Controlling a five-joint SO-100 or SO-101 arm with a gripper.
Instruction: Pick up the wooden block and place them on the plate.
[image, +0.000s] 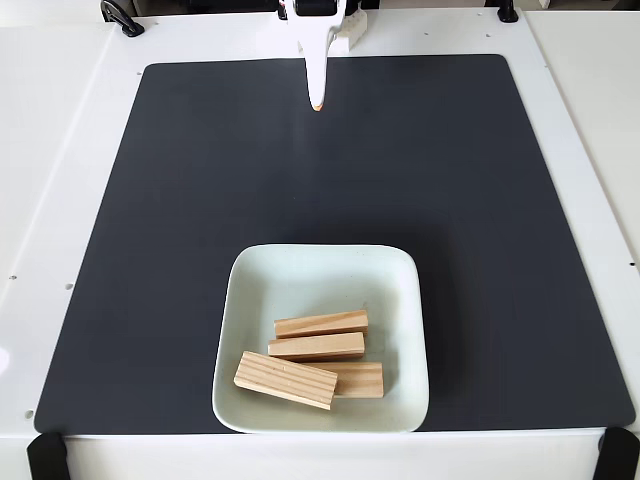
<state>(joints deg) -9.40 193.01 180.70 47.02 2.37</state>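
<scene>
The pale mint-white square plate (262, 285) sits near the front edge of the black mat. Several wooden blocks lie inside it in a loose stack. One block (321, 323) is farthest back, another (316, 346) lies just in front of it, and a third (285, 380) lies tilted across the front left, partly over a block (362, 380) at the front right. My white gripper (317, 100) hangs at the far edge of the mat, well away from the plate. Its fingers taper together to one tip with nothing between them.
A large black mat (200, 180) covers most of the white table (60, 200). Black clamps (47, 455) hold the front corners, and another clamp (121, 17) sits at the back left. The arm's white base (345, 25) stands at the far edge.
</scene>
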